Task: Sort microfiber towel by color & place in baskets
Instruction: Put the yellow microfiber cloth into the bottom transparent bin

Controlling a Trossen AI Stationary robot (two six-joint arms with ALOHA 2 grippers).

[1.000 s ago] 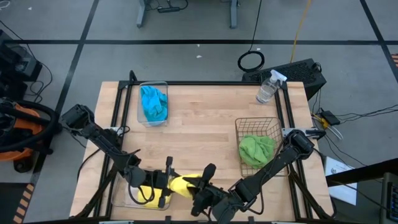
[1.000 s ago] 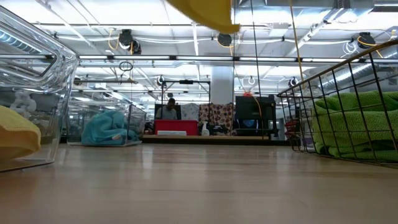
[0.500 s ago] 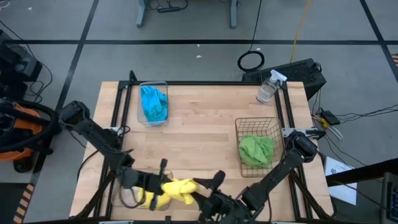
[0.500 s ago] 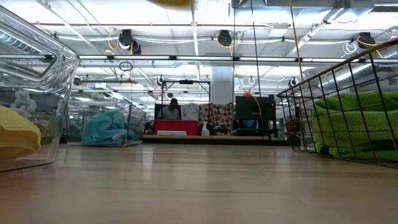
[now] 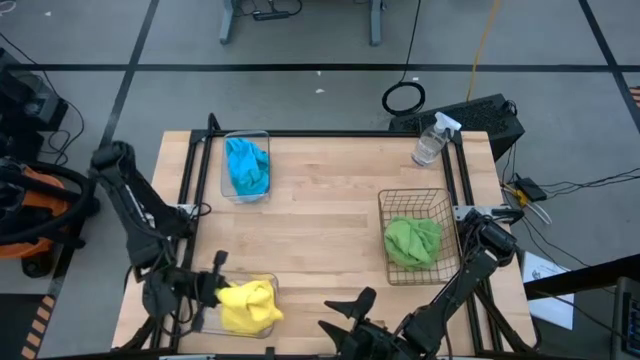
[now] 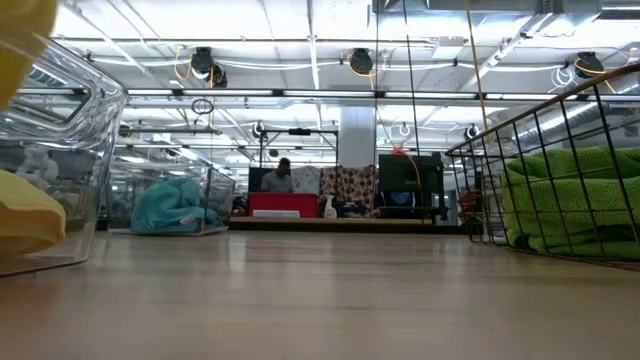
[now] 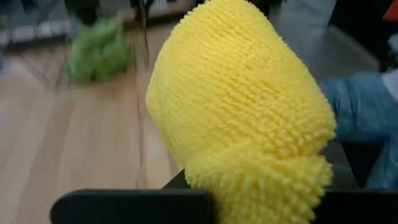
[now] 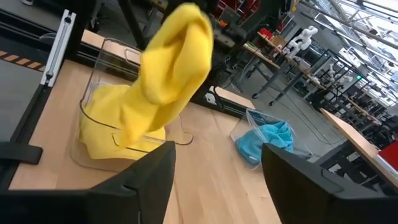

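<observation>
While the high view hides the grip, the left wrist view shows the left gripper (image 5: 215, 293) clamping a fluffy yellow microfiber towel (image 7: 242, 118) over the near clear plastic tub (image 8: 102, 99); right gripper (image 5: 352, 318) spread apart, empty.

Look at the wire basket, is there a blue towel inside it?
No, in the high view the wire basket holds only a green towel, while the blue towel lies in a clear tub across the table.

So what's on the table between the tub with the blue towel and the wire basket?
Nothing: in the high view only bare wood lies between the blue towel's tub and the wire basket.
</observation>
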